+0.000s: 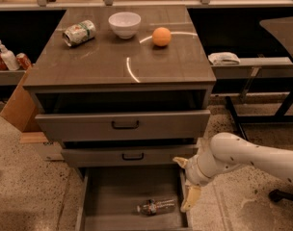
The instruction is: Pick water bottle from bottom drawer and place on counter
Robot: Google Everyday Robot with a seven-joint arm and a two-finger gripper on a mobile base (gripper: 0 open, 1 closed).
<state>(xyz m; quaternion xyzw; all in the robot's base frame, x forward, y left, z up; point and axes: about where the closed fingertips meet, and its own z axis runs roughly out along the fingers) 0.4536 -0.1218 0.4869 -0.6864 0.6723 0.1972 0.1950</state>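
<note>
**Bottle on the drawer floor, tool beside it with nothing in its grasp**

The bottom drawer (pixel 113 196) is pulled out at the foot of the cabinet, and the water bottle (pixel 156 207) lies on its side on the bare floor, towards the front right part. The tool (pixel 183 185) hangs at the drawer's right wall, just to the right of the bottle and not touching it. Its two pale fingers (pixel 191 198) are spread wide apart, one pointing left below the middle drawer front, the other pointing down beside the bottle, and nothing sits between them. The white arm (pixel 252 155) reaches in from the right edge of the view.

Above, the middle drawer (pixel 93 157) and the top drawer (pixel 79 125) show their flat fronts with black handles. On the counter (pixel 103 61) rest a crushed can (pixel 79 32) at the back left, a white bowl (pixel 125 24) beside it and an orange ball (pixel 161 36) to the right of the bowl. A white pump bottle (pixel 7 57) stands on a shelf at the far left.
</note>
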